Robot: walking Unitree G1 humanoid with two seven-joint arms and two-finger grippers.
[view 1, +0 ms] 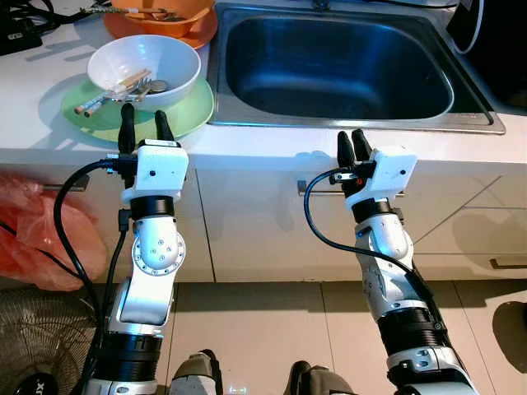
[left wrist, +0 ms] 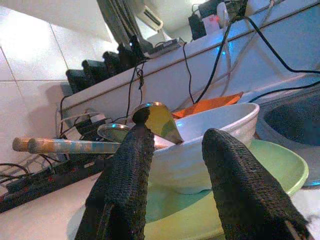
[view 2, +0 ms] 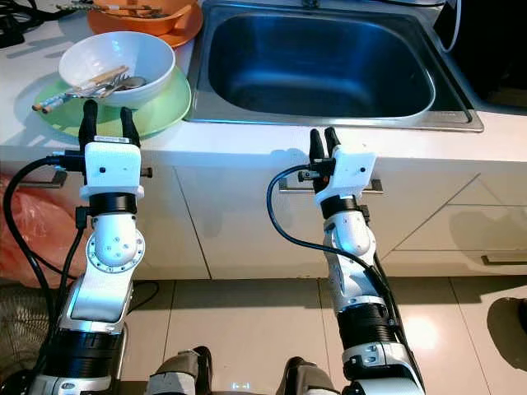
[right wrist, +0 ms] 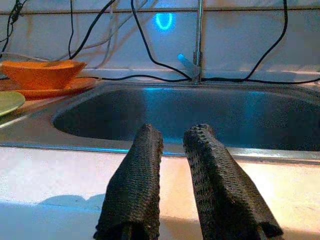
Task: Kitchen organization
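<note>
The left gripper (view 1: pixel 142 120) is hovering at the front edge of the bench (view 1: pixel 247 148), its two black fingers (left wrist: pixel 125 185) standing apart with nothing between them and pointing at the green plate (view 1: pixel 185 111). That plate is sitting near the front edge, to the left of the sink (view 1: pixel 338 66), and is carrying a white bowl (view 1: pixel 177 58). Chopsticks (view 1: pixel 99 97) and a spoon (view 1: pixel 155 85) are lying in the bowl, the chopsticks sticking out over its rim toward the bench's left end. Behind it, toward the back edge, an orange bowl (view 1: pixel 185 10) is resting on an orange plate (view 1: pixel 202 33), just beside the sink's left rim.

The right gripper (view 1: pixel 353 146) is hovering at the front edge too, in front of the sink's front rim, its fingers (right wrist: pixel 132 190) standing only narrowly apart and gripping nothing. Beyond it the steel basin is lying sunk into the bench, and a tap (right wrist: pixel 192 62) is rising at its back edge. Cables (left wrist: pixel 210 75) are running along the wall behind the bench.

Below the bench, white cabinet doors (view 1: pixel 247 222) are facing the robot, and a red plastic bag (view 1: pixel 37 239) is hanging at the left.
</note>
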